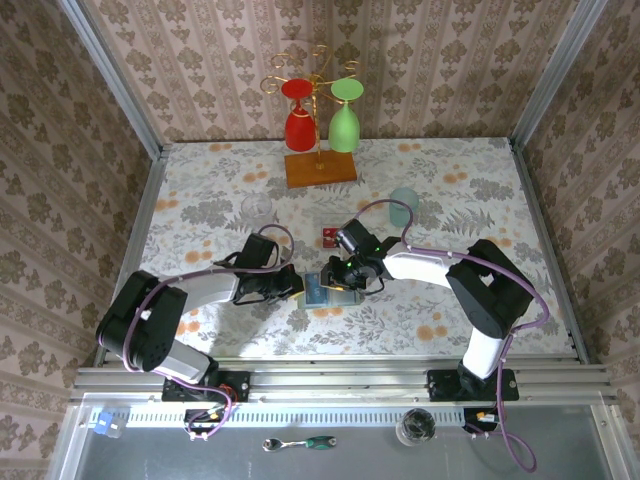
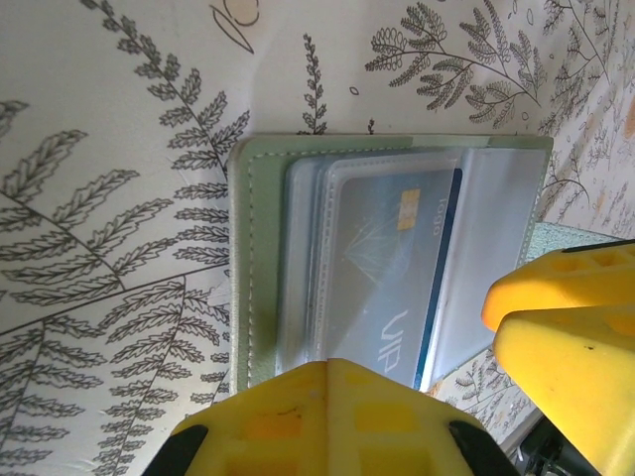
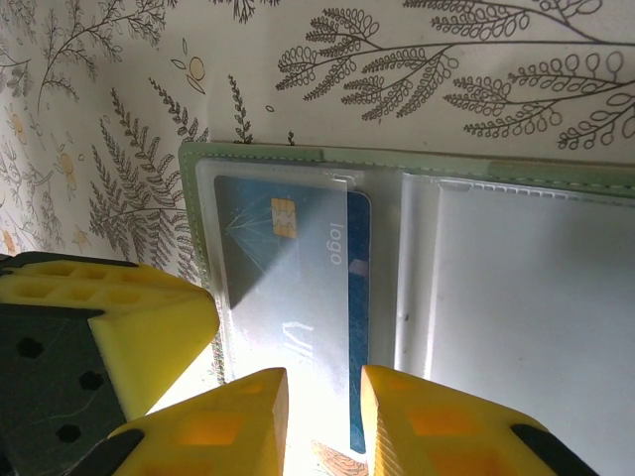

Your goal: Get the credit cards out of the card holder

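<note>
Floral table (image 1: 200,190); both arms (image 1: 215,285) (image 1: 430,265) bend toward card holder (image 1: 325,291).

You get an evenly bright overhead view, with only soft shadows under the arms on the table (image 1: 200,180); your wrist views stay sharp on the card holder (image 2: 248,258), glare whitens its clear sleeves, and the near yellow fingers (image 3: 427,426) blur.

Arms: we see left arm (image 1: 200,290) and right arm (image 1: 425,268), white links, black joints | Cables: we see purple cables (image 1: 384,202) running along both | Fingers: we see yellow fingers (image 3: 218,426) with moulded recesses
</note>
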### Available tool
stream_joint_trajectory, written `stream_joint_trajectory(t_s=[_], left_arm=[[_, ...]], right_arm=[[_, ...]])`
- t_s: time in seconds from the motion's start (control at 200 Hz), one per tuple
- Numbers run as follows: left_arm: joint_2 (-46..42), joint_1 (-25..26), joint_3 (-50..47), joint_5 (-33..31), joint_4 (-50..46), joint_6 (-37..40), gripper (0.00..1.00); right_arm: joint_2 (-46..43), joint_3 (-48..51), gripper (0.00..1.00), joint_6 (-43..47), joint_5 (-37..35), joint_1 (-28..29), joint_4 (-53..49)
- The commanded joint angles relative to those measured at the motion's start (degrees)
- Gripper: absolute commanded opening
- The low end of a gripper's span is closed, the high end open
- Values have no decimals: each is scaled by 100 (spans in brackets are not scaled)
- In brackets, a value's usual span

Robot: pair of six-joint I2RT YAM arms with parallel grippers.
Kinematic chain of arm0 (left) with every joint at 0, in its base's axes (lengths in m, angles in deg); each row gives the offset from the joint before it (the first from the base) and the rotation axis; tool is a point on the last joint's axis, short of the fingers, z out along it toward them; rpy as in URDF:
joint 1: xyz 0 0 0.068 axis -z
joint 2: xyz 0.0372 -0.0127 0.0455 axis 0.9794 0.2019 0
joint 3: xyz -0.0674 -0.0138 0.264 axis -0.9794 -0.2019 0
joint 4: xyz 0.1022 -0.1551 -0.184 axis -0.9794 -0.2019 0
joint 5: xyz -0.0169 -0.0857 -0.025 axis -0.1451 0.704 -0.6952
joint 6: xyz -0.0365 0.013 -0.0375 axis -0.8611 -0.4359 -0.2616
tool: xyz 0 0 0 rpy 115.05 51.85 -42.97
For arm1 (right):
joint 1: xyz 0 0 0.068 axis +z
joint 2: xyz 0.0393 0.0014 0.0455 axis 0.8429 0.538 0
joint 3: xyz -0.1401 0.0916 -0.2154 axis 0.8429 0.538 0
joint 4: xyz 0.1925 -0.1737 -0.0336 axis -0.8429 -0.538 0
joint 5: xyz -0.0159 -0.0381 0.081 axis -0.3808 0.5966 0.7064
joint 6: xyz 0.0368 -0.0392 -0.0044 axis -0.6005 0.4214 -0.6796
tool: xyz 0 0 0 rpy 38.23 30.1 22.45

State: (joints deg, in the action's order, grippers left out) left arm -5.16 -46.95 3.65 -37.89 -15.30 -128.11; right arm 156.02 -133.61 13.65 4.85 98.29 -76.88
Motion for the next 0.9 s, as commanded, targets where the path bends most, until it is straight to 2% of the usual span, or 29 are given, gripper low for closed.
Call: stream_joint_trajectory(t_s=[0.0,0.895], left_arm=[[22,-55,117,95,-71,173,2],[315,-125,168,54,-281,253,0]], right_arm=[[105,-189,26,-106,28,38,35],[404,-341,26,-53,212,44,48]])
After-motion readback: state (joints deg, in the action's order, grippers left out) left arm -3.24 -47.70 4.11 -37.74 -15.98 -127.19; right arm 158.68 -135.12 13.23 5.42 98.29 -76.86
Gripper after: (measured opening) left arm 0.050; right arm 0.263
